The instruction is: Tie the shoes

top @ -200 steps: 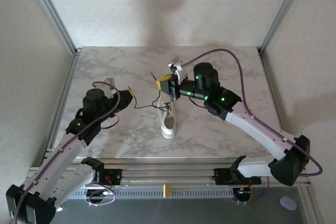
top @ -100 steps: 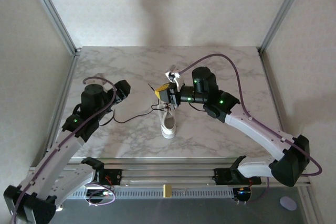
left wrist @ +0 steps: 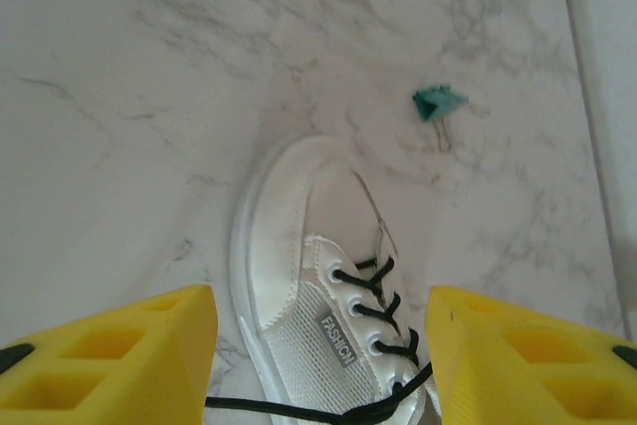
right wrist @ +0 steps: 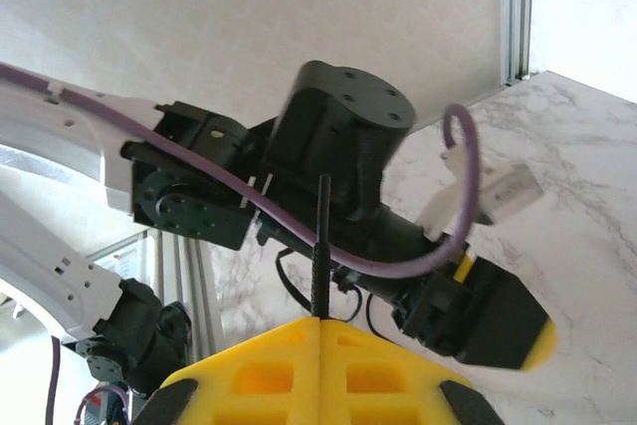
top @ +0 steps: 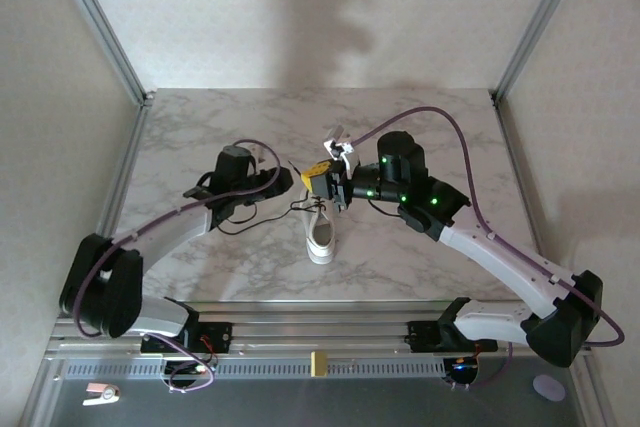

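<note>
Sneaker [top: 321, 235] on the marble table [top: 200, 127]; over its laced vamp the left gripper [left wrist: 320, 325], jaws spread wide; just beyond the sneaker the right gripper [right wrist: 320, 323], clamped on one black lace [right wrist: 319, 246]; near its toe, a small green clip [left wrist: 438, 103].

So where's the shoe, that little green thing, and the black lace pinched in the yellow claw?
sneaker [left wrist: 284, 286]: left wrist view, on its white upper beside the eyelets.
green object [left wrist: 438, 103]: left wrist view, on its green body.
black lace [right wrist: 319, 246]: right wrist view, the strand rising from the shut right gripper [right wrist: 319, 323].
</note>
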